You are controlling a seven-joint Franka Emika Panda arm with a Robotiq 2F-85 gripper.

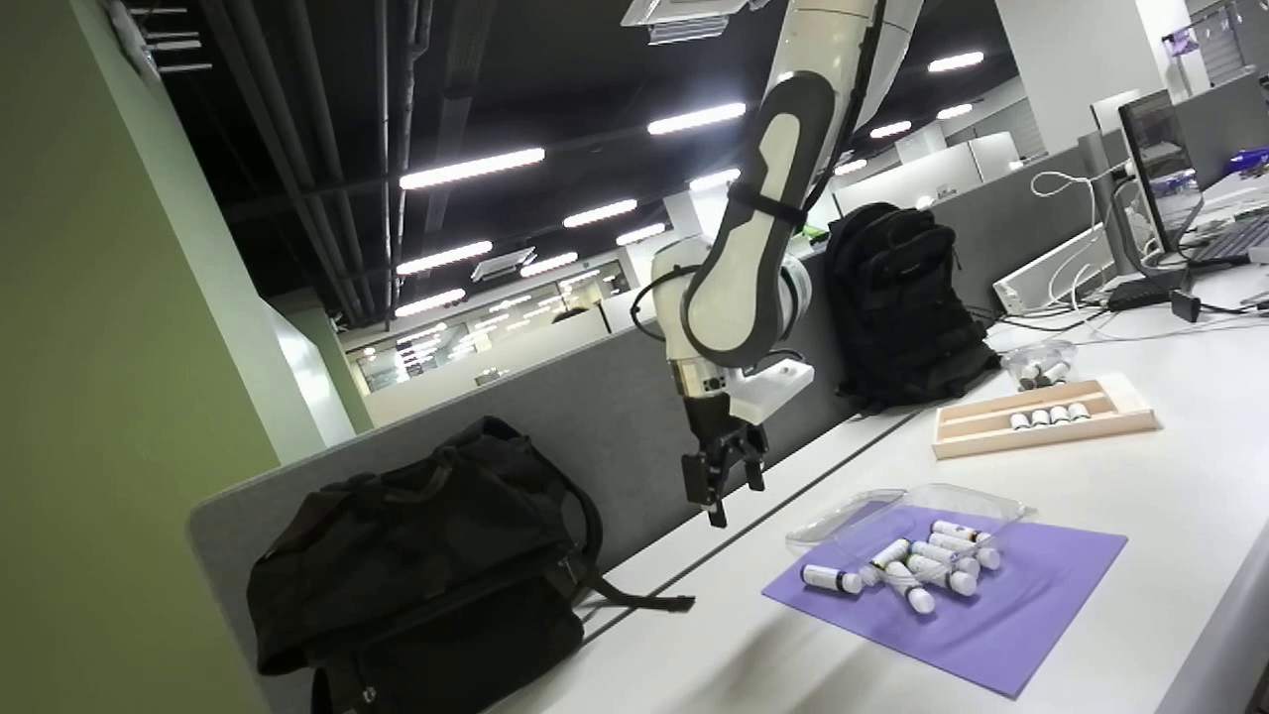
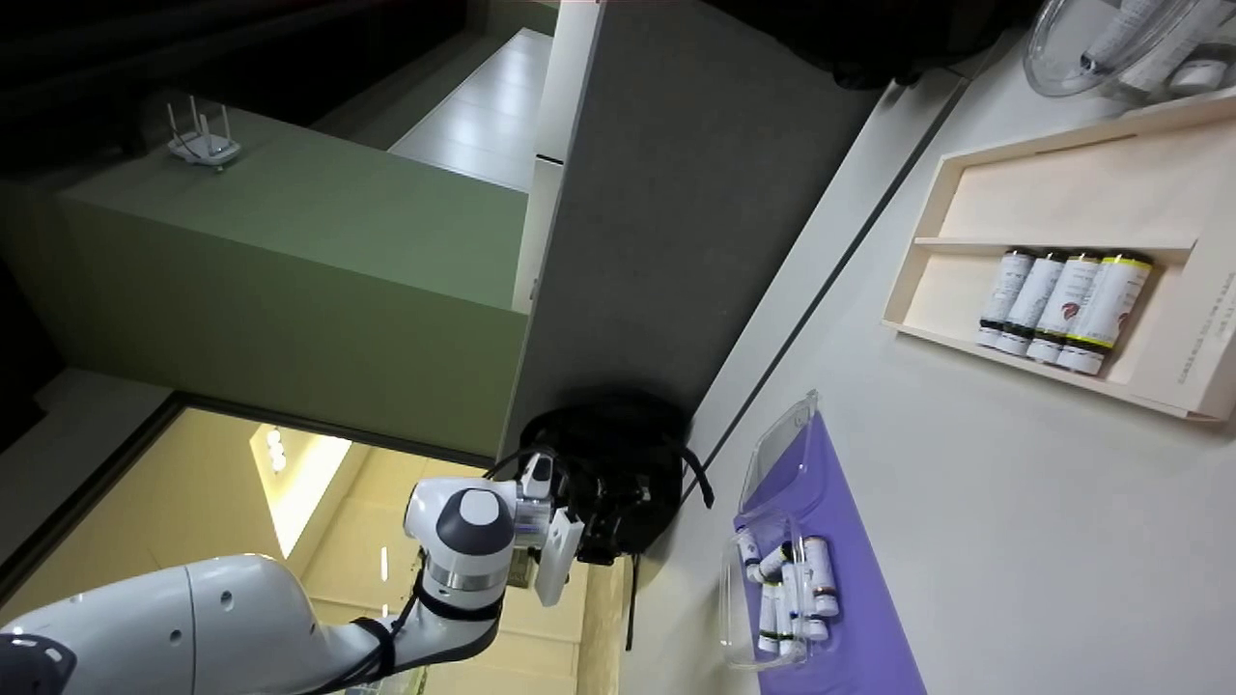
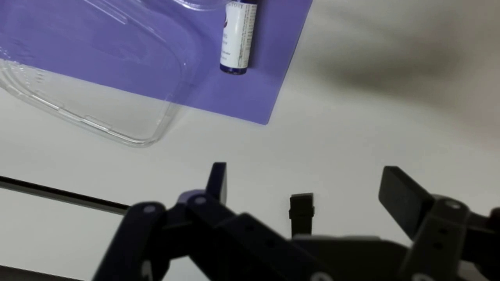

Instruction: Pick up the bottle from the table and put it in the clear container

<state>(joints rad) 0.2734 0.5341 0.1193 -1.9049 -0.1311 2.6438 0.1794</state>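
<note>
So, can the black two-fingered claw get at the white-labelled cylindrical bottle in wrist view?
Likely yes: the claw is open and the way to the bottle looks free, though the clear plastic container may crowd the bottle's far end.

White tabletop (image 1: 1180, 486): purple rectangular sheet (image 1: 1031, 615) on it; on the sheet, clear plastic container (image 1: 991, 504), white-labelled cylindrical bottles (image 1: 938, 572) inside; one white-labelled bottle (image 3: 237, 39) beside the container; clear plastic lid (image 3: 99, 124) across the sheet's edge; farther along the tabletop, pale rectangular wooden tray (image 1: 1051, 434), four cylindrical bottles (image 2: 1065, 301) in one compartment.
</note>
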